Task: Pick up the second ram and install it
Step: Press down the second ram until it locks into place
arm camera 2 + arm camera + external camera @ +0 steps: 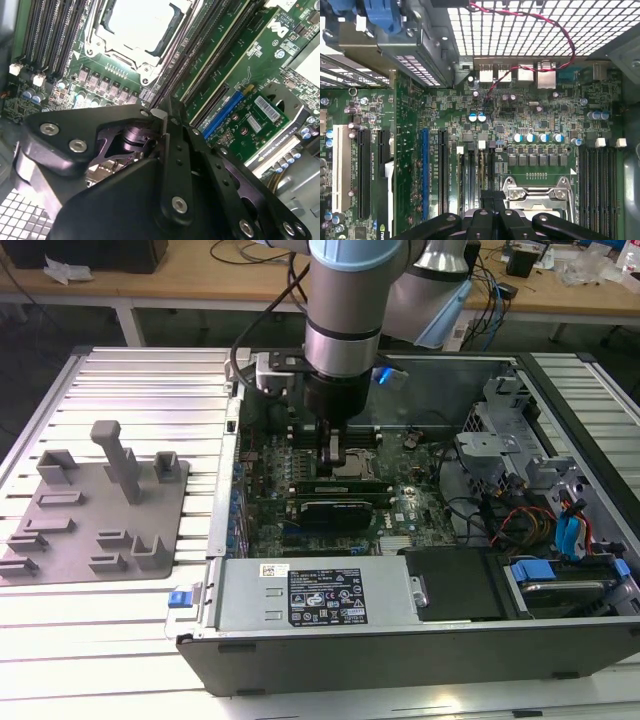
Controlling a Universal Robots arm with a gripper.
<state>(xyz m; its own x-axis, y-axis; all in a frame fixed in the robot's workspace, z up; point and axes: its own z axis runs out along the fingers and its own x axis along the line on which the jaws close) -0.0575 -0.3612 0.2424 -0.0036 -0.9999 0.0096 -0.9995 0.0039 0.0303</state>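
Where the two black fingers meet, the pincer (161, 116) has its jaws drawn together with no gap between the tips. It reaches straight down into the open computer case (400, 645), low over the motherboard (540, 120). The second ram (482, 167) stands on edge in a memory slot directly beneath those tips, and one end of it passes under them in the first wrist view. Whether the tips clamp its thin top edge or only bear down on it, I cannot tell.

Its long axis follows the slot, parallel to the blue expansion slot (425, 170), and in the exterior view it runs from that view's left to its right. So the stick lies straight below the pincer, not off to any side. The silver processor socket (535, 197) sits just beside the memory slots. The black expansion card (340, 510) is mounted near them on the opposite side. A grey parts tray (100, 510) rests on the bench (130, 380), well apart from the case.
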